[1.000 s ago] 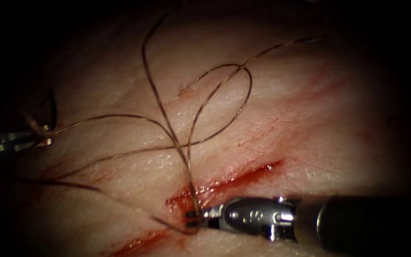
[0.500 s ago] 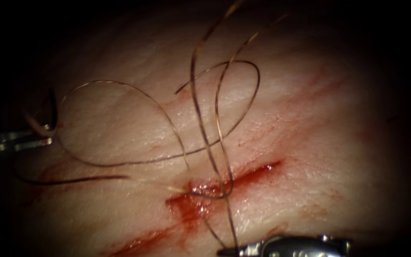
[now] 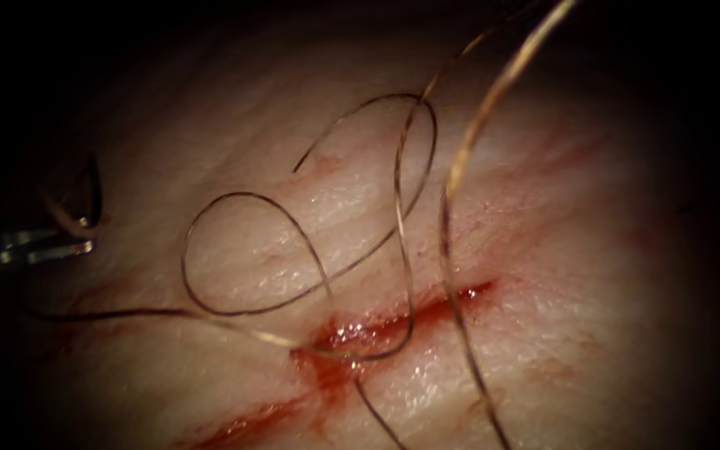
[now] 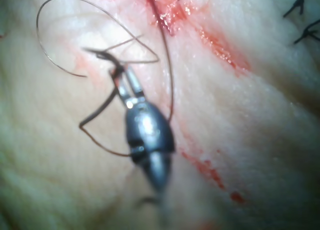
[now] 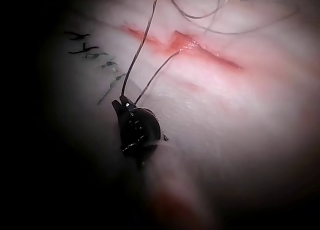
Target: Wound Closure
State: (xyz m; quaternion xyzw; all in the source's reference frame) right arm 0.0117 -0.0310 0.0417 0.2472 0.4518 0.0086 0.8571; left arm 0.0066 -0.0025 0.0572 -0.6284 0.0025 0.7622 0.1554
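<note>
Red fluid (image 3: pixel 327 367) first, pooled nearest the lens along the cut (image 3: pixel 427 312) in the pale tissue (image 3: pixel 560 250). Crossing it, two strands of thread (image 3: pixel 447 250), both running off the near edge.

Just nearer than the cut, in the right wrist view: right end effector (image 5: pixel 122 102), jaws parted in a narrow V, the thread at the tips, with two strands rising from the tips toward the cut.

Beyond the cut: slack thread lying on the tissue in two loose loops, one to the cut's left and one further back, overlapping each other and the strands at the cut. Farther again, a bright strand lifting away toward the far edge.

Well to the left of the cut: left end effector (image 3: pixel 87 242), jaws closed on the curved needle (image 3: pixel 93 187), gripped nearer one end than the middle as far as the left wrist view allows. Needle apart from the cut and apparently not in the tissue, though its tip sits close to the skin.

Risks, as judged:
- Loops cinching into a stray knot if the thread tightens while crossed.
- Thread sawing into the cut's edge under a hard or sideways pull.
- Needle twisting in the jaws if thread drags on it.
</note>
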